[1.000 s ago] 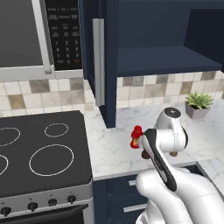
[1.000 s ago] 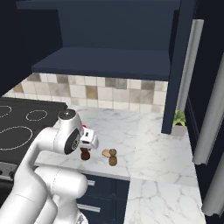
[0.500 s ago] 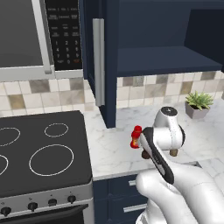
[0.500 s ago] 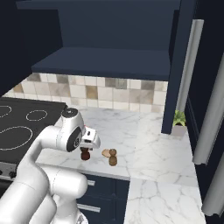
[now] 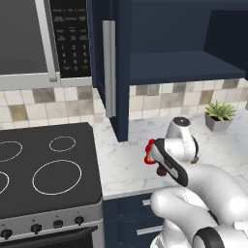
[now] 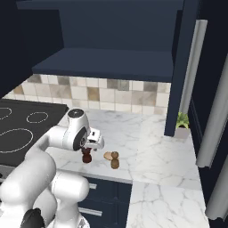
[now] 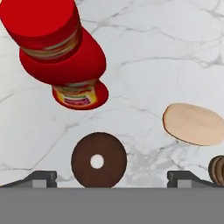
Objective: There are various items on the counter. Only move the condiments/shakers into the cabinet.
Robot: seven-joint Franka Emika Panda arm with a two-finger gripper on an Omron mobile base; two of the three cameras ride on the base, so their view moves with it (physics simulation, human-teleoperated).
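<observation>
**Open gripper poised over the dark pepper mill**

The gripper (image 7: 112,177) points straight down at the counter (image 7: 175,52), its jaws spread wide with nothing between them except the marble below — it grasps nothing. In the hand view the dark brown pepper mill (image 7: 99,160) is seen from above as a round brown top with a pale centre hole, sitting between the two fingertips (image 7: 43,178) but nearer the left one, and not touched by either. Just past it stands the red squeeze bottle (image 7: 61,48), its cap looming large toward the camera and its yellow-labelled base resting on the marble. Off to one side lies the flat tan disc of food (image 7: 194,124), and the lighter wooden shaker (image 7: 217,169) peeks in at the frame's edge, close to the other fingertip.

From the right base view the pepper mill (image 6: 87,157) shows under the hand, with the tan disc (image 6: 107,156) and the shaker (image 6: 115,161) just beside it near the counter's front edge. The left base view shows the red bottle (image 5: 148,154) partly hidden behind the wrist.

The cabinet (image 5: 184,68) hangs above — its door (image 5: 115,72) swung open, its shelf bare. A potted plant (image 5: 219,114) sits by the tiled wall, well apart from the items.
</observation>
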